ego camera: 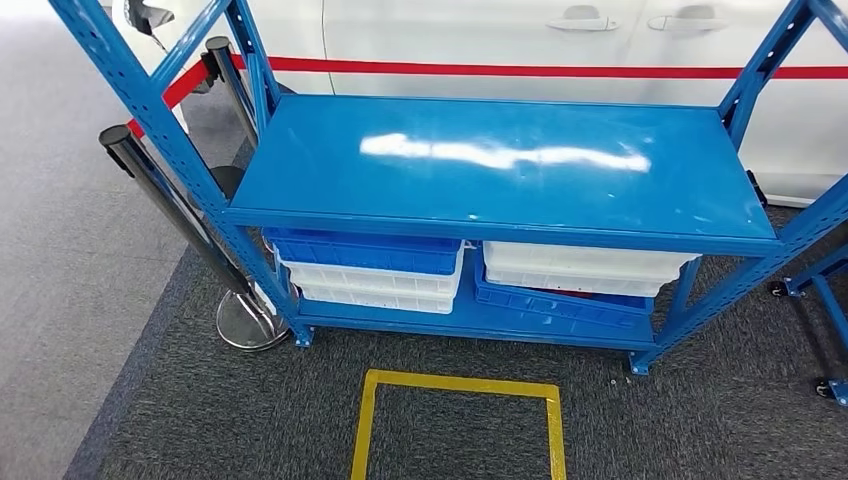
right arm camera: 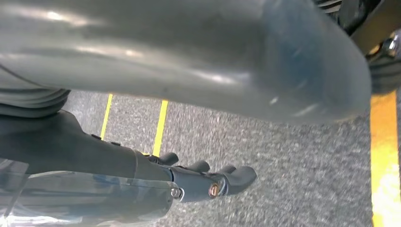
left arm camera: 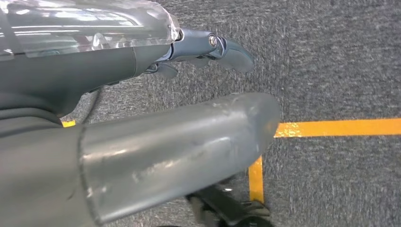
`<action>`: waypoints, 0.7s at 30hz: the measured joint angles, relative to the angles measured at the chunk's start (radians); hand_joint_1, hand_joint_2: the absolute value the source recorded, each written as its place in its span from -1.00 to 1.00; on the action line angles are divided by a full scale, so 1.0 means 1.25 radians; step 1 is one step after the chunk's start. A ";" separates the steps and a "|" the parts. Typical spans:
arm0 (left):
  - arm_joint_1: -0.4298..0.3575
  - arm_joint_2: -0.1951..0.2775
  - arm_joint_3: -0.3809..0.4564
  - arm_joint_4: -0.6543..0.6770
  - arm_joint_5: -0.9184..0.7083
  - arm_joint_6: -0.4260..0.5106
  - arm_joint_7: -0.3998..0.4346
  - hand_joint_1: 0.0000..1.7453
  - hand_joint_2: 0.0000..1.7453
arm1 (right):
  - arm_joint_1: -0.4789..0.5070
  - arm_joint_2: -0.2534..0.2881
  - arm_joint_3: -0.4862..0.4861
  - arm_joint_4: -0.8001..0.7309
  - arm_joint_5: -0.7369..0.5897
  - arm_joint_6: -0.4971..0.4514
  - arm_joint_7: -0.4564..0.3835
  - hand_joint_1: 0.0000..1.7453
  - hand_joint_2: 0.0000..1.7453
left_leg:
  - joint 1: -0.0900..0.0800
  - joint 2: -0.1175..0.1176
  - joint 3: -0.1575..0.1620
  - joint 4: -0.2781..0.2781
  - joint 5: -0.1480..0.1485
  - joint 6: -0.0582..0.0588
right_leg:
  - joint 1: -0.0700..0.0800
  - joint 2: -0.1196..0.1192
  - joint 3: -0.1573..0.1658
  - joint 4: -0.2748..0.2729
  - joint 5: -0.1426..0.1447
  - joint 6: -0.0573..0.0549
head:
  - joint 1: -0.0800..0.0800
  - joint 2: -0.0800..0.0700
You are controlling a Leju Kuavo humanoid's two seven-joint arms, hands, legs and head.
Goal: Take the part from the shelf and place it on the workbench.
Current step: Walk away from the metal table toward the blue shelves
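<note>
- Straight ahead in head view: blue metal shelf (ego camera: 500, 165), top board bare with a white glare streak.
- On lower level, left: blue bin (ego camera: 365, 250) stacked over white bins (ego camera: 370, 283).
- On lower level, right: white bin (ego camera: 585, 265) resting on a tilted blue bin (ego camera: 560, 303); a sliver of red visible at the seam between them, too small to identify.
- Task's part: cannot tell which item it is or where it lies; bin contents hidden from this angle.
- Behind shelf: white car body (ego camera: 520, 40) with two door handles, red belt stretched in front of it.
- Left of shelf: black stanchion posts (ego camera: 160, 190) leaning, chrome base (ego camera: 248, 322) on floor just beside the shelf's front-left foot, red belt running between posts.
- On dark grey carpet (ego camera: 250, 420) in front of shelf: yellow taped square (ego camera: 458, 420), cut off by lower frame edge.
- Far right: part of another blue frame on castors (ego camera: 825, 300).
- Left hand (left arm camera: 142, 118), left wrist view: hanging over carpet, thick thumb and dark fingers (left arm camera: 231, 49) apart, holding nothing; yellow tape corner beneath.
- Right hand (right arm camera: 189, 94), right wrist view: likewise over carpet, fingers (right arm camera: 227, 179) extended and spread from thumb, nothing held; yellow tape lines beyond.
</note>
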 joint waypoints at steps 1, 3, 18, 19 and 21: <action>0.001 0.000 0.000 0.000 -0.003 0.000 0.001 -1.00 -1.00 | 0.000 0.001 0.000 0.000 0.001 0.001 0.000 -1.00 -1.00 | 0.001 0.000 -0.013 -0.007 -0.023 -0.001 | 0.000 0.001 0.011 -0.001 -0.008 0.000 | 0.000 0.000; 0.002 0.000 0.000 0.000 -0.006 0.000 0.002 -1.00 -1.00 | 0.000 0.002 0.000 0.000 0.003 0.002 0.000 -1.00 -1.00 | 0.003 0.001 -0.013 -0.070 0.008 0.000 | 0.000 0.003 0.031 -0.001 -0.023 0.003 | -0.001 0.000; 0.006 -0.001 0.000 0.000 -0.007 0.000 0.009 -1.00 -1.00 | -0.002 0.005 0.000 -0.001 0.010 0.006 0.002 -1.00 -1.00 | -0.006 0.002 0.031 -0.217 0.148 0.055 | 0.003 0.003 -0.048 0.164 -0.092 0.036 | 0.000 0.000; 0.007 -0.002 0.000 0.000 -0.007 0.000 0.009 -1.00 -1.00 | -0.002 0.005 0.000 -0.001 0.010 0.006 0.003 -1.00 -1.00 | -0.007 0.001 0.035 -0.217 0.144 0.054 | 0.005 0.003 -0.027 0.110 -0.059 0.030 | 0.000 0.000; 0.007 -0.004 0.000 -0.001 -0.007 0.000 0.010 -1.00 -1.00 | -0.003 0.005 -0.001 -0.001 0.011 0.007 0.004 -1.00 -1.00 | -0.010 0.000 0.040 -0.216 0.138 0.048 | 0.010 0.002 0.008 0.024 -0.023 0.021 | -0.001 0.000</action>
